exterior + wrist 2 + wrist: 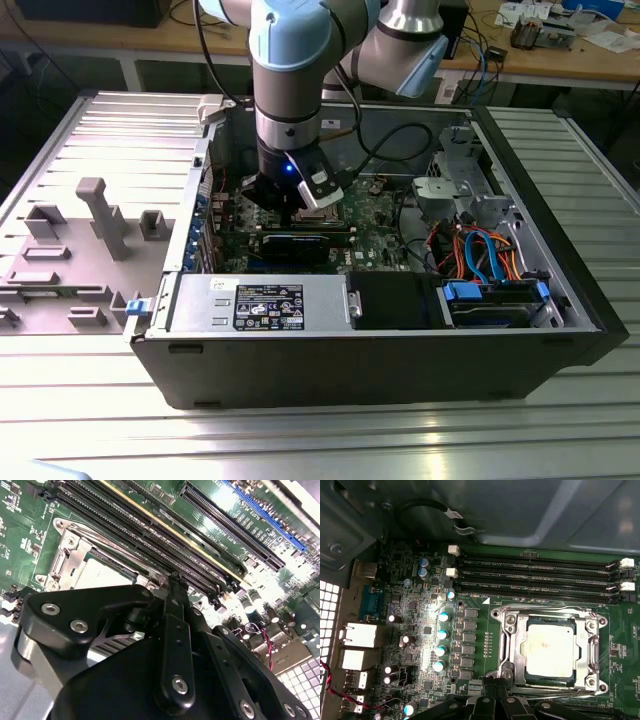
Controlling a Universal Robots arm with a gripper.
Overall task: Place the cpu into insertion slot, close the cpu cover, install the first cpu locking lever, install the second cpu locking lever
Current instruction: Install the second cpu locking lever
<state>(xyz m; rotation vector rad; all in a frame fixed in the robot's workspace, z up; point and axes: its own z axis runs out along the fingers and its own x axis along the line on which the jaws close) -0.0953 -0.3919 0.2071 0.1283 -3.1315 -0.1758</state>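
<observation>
1. The cpu (549, 651) is seen seated in the slot (512, 652), with the cover (586, 652) closed flat around it, on the green board (470, 645) inside the open case (380, 360).
2. The hand (300, 200) is held low over the slot area; it is clenched on nothing.
3. In the second wrist view the hand (172, 587) is seen just beside the memory slots (150, 535).

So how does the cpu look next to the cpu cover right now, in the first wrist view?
The cpu is a solid pale square with a dull, smudged metal top; the cpu cover is an open, shiny silver frame. The cpu sits inside the window, while the cpu cover surrounds it and spans wider. Both lie flat on the green board, squared to each other.
</observation>
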